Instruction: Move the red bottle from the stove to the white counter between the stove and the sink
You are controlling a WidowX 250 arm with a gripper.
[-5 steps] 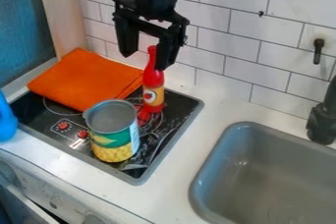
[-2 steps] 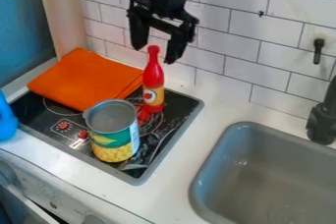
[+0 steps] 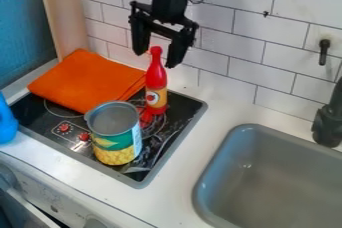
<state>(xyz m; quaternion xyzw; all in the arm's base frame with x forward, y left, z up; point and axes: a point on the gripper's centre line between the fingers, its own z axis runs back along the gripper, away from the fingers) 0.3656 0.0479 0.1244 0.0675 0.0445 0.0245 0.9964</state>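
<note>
The black gripper hangs open at the upper middle, its two fingers spread to either side of the neck of a red bottle in this view; whether they touch it I cannot tell. The bottle stands upright at the back of the black stove top and has a yellowish label. In front of it and to the left, an open can with a green and yellow label stands upright. An orange folded cloth lies over the stove's back left part, beside the bottle.
A grey sink is set into the white counter at the right, with a black faucet at its far edge. Part of a blue object shows at the left edge. A white tiled wall rises behind.
From the first frame the gripper has shifted right, so its fingers now straddle the bottle's neck in view. Since the second frame it has moved very slightly left and down. The objects have stayed put.
</note>
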